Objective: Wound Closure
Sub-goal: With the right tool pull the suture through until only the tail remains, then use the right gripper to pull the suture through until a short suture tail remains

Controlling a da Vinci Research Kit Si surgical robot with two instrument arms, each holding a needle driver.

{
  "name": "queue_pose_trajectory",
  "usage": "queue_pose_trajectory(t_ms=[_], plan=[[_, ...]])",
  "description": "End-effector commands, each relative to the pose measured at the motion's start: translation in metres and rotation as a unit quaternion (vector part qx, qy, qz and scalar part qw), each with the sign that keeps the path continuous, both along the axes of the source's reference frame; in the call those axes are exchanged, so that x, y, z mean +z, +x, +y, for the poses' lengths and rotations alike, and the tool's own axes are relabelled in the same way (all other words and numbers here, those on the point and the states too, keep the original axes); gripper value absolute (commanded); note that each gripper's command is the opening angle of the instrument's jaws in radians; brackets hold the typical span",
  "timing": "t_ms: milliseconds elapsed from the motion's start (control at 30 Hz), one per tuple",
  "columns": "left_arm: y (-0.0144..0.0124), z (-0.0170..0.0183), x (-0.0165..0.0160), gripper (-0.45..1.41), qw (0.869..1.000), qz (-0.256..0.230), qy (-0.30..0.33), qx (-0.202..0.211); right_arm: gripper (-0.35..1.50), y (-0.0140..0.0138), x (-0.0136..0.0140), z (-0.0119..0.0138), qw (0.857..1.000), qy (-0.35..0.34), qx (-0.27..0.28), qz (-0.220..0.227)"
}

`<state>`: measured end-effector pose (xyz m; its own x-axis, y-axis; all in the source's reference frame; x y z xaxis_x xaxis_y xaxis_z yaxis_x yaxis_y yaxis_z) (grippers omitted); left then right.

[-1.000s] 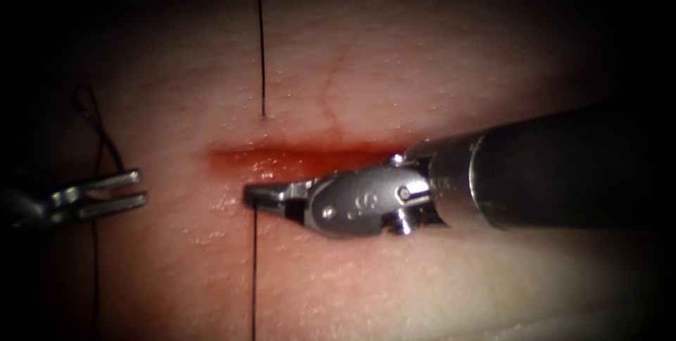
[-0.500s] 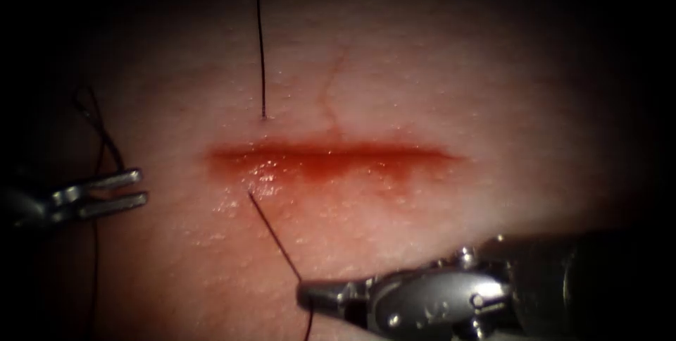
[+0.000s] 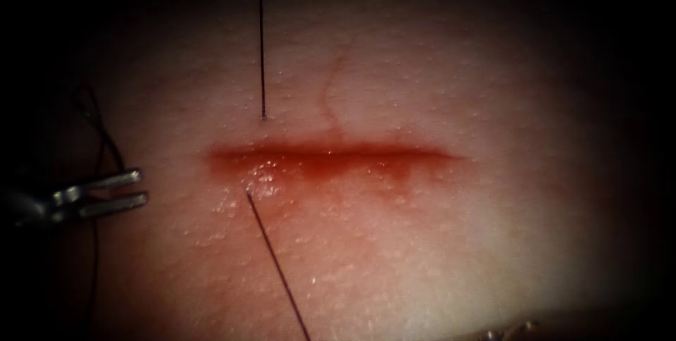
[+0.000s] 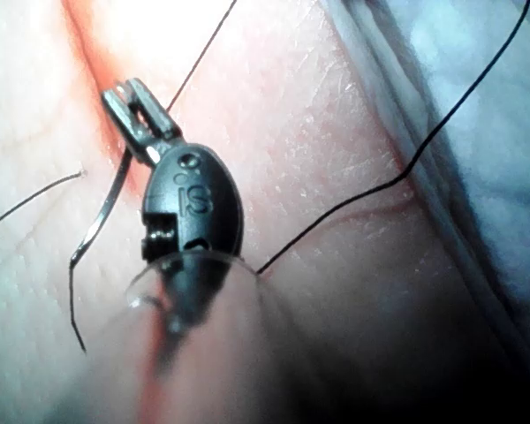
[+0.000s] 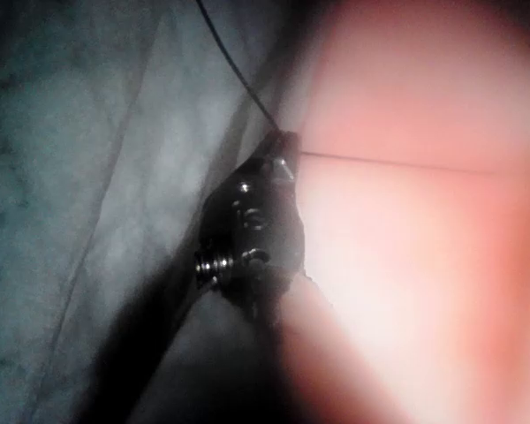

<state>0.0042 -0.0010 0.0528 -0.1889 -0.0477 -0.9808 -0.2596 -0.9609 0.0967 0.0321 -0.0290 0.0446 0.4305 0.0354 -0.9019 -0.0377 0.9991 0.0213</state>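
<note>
Presently on view, item by item: tissue [image 3: 436,242], with the cut [image 3: 331,152] lying crosswise and red fluid [image 3: 317,165] pooled along it; thread [image 3: 262,45], one strand entering the tissue above the cut's left end, the other leaving just below it and running straight and slanting to the endoscope view's lower edge, apparently drawn tight by a pull from that end; left pincer [image 3: 141,187], parked off the left end of the cut, jaws parted with nothing between them, probably kept clear of the working strand; the same left pincer [image 4: 128,93] from its wrist view, with a thicker curved sliver beside it that I take for the needle [image 4: 102,212], lying on the surface and not in the tissue, though whether anything grips it I cannot tell; right pincer [image 5: 283,141], closed on the thread at its very tip, one strand leading off straight across the tissue. Changes noted: a second ago the right pincer gripped the thread right at its exit below the cut; half a second ago it was lower; now it has withdrawn further and the strand is longer; the left pincer is unmoved.
</note>
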Motion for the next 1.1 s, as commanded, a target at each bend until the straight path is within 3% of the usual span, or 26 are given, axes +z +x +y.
queue_pose_trajectory(t_ms=[33, 100, 167, 333, 433, 900, 1100], plan=[[-0.0005, 0.0, 0.0006, -0.45, 1.0, 0.0, -0.001, 0.0, 0.73, 0.0007, 0.0008, 0.0006, 1.0, 0.002, 0.004, 0.001], [-0.0005, 0.0001, 0.0006, -0.45, 1.0, 0.0, -0.001, 0.0, 1.15, 0.0007, 0.001, 0.002, 1.0, 0.004, 0.015, 0.006], [-0.0005, 0.0, 0.0006, -0.45, 1.0, 0.0, -0.001, 0.0, 1.28, 0.0006, 0.0015, 0.0039, 1.0, 0.006, 0.026, 0.014], [-0.0005, 0.0, 0.0006, -0.45, 1.0, -0.001, 0.002, -0.001, 1.42, 0.0008, 0.0031, 0.0085, 0.999, 0.011, 0.044, 0.012], [-0.0005, 0.0, 0.0006, -0.45, 1.0, -0.001, 0.002, -0.001, 1.4, 0.0014, 0.0051, 0.0105, 0.999, 0.009, 0.045, 0.012], [-0.0004, 0.0, 0.0007, -0.45, 1.0, -0.002, 0.004, -0.001, 1.33, 0.0045, 0.012, 0.0145, 0.999, -0.01, 0.041, -0.006], [-0.0004, 0.0, 0.0007, -0.45, 1.0, -0.002, 0.004, -0.001, 1.33, 0.0059, 0.0137, 0.0144, 0.999, -0.015, 0.037, -0.005]])
